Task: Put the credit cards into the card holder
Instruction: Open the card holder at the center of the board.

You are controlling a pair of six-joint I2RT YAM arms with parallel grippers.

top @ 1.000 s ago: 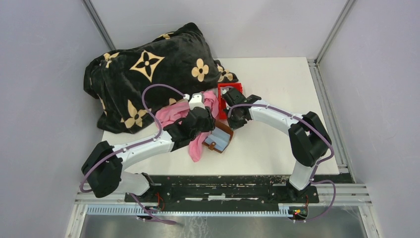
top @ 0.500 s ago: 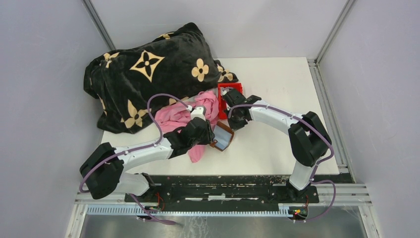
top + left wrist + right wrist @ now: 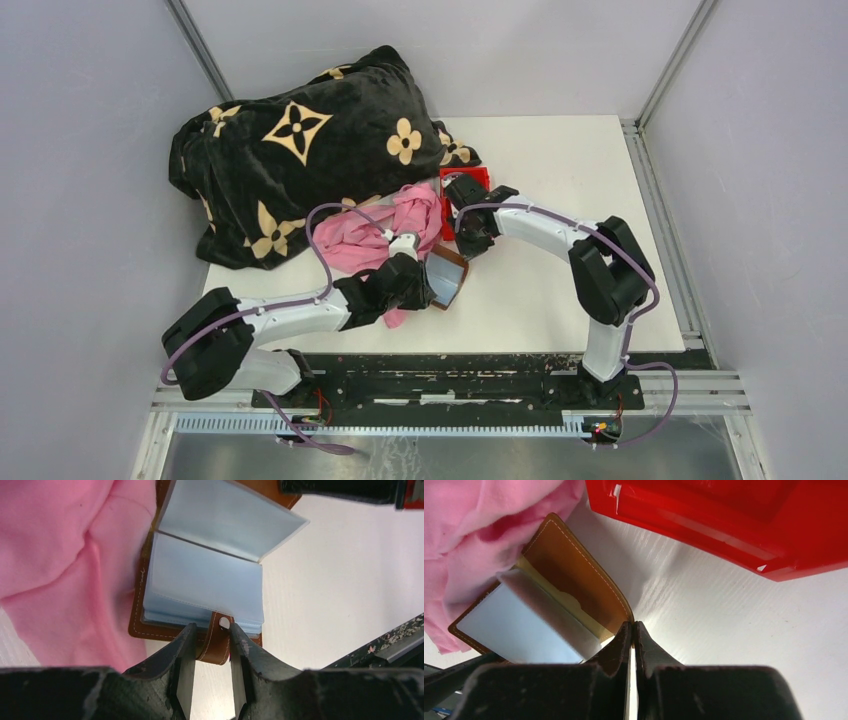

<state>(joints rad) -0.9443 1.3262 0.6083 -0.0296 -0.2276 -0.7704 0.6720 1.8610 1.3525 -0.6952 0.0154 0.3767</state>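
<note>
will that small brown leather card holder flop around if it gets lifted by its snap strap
Probably floppy: the small brown leather card holder lies open, its pale clear pocket pages fanned apart, so they would likely swing. The brown snap strap between the fingers of the left claw looks thin and may bend. Its thin cover suggests little weight.

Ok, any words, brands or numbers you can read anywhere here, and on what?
None can be read. The card holder has blank pockets, the red bin shows no lettering, and the black blanket carries only tan flower and star motifs, no letters.
</note>
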